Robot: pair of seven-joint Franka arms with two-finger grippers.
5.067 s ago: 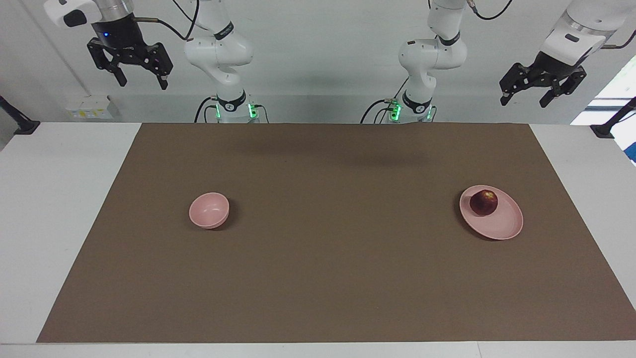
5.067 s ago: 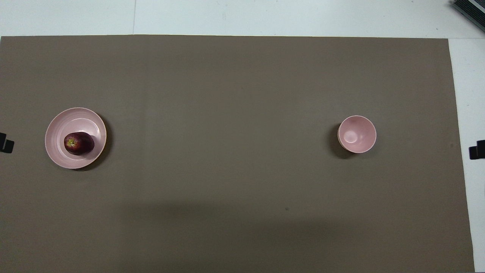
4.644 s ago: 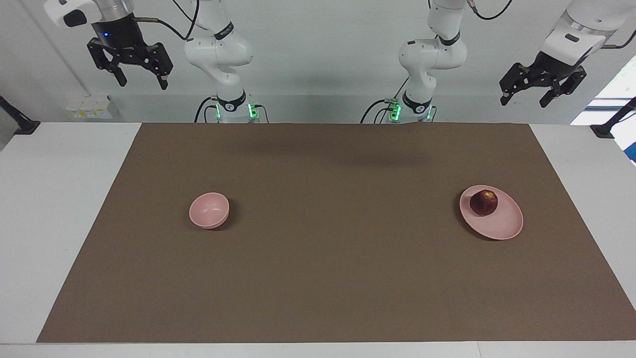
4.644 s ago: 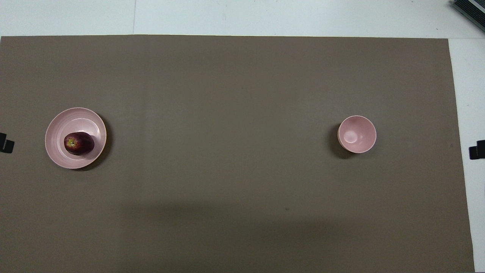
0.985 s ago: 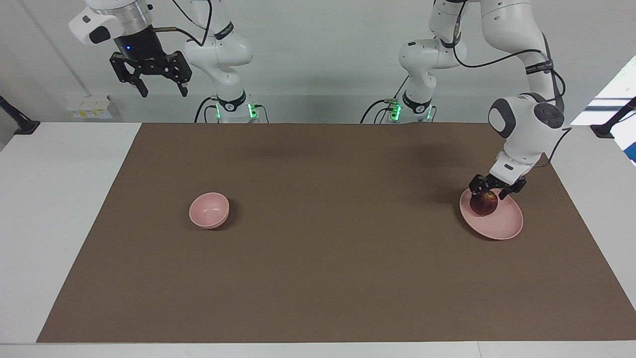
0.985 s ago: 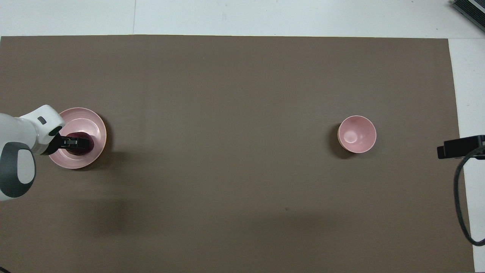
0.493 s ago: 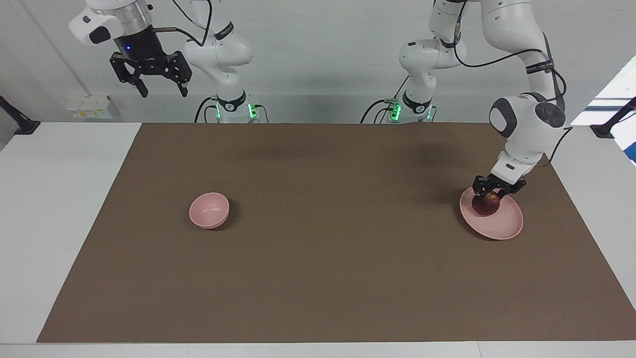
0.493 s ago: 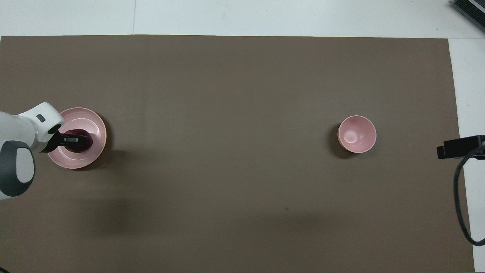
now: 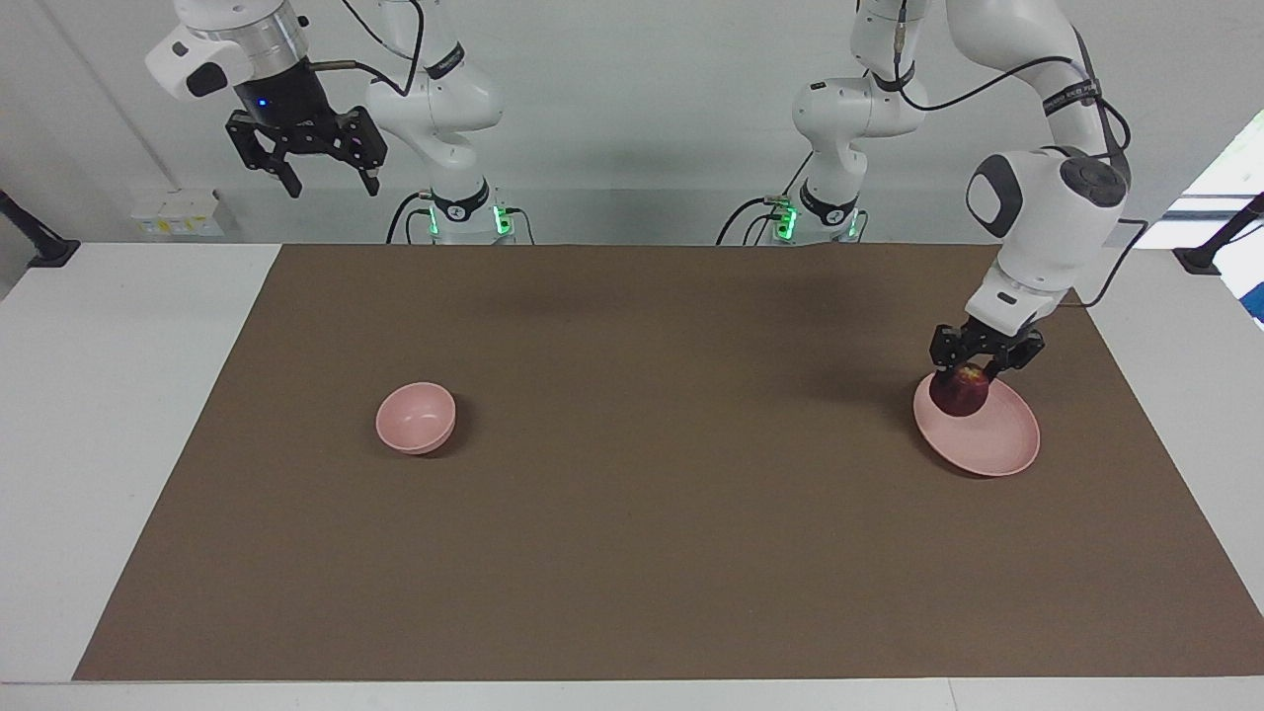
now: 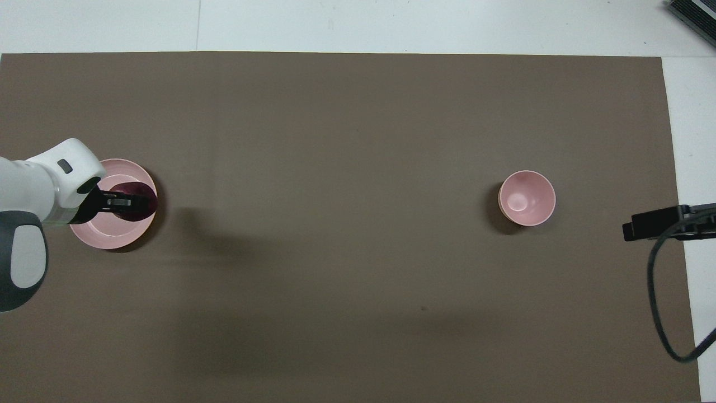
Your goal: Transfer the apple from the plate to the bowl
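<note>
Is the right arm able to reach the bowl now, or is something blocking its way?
Probably yes. The right gripper hangs open, high at its own end of the table, holding nothing. The bowl sits at that same end, with only bare mat around it.

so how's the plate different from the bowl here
The plate is wide and shallow; the bowl is narrower and deep. The plate lies toward the left arm's end of the table, the bowl toward the right arm's end. The left gripper holds the apple over the plate; nothing is over or in the bowl. Both are round and pale pink.
</note>
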